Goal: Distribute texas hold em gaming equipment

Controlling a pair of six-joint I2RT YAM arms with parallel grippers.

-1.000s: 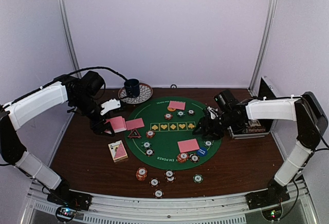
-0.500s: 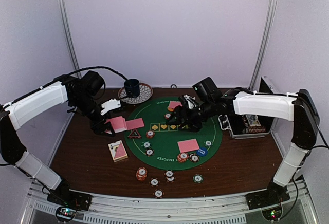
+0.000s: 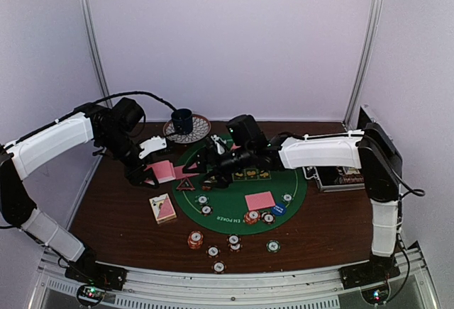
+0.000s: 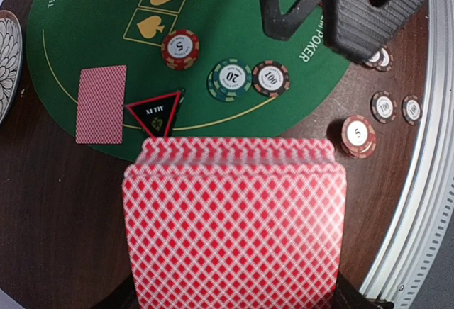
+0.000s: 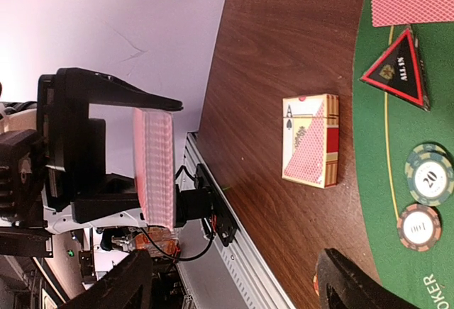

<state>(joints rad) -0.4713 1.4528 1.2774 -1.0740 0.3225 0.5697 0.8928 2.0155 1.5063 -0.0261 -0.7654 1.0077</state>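
Right wrist view: the right gripper [image 5: 234, 284] has its 2 fingers spread apart and empty. The deck of pink-backed cards [image 5: 154, 167] lies ahead and slightly left of it. The deck is edge-on, its width across the gap, clamped in the left gripper [image 3: 149, 173].

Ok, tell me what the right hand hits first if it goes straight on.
Most likely the card deck held in the left hand, straight ahead of the open right hand; depth is unclear.
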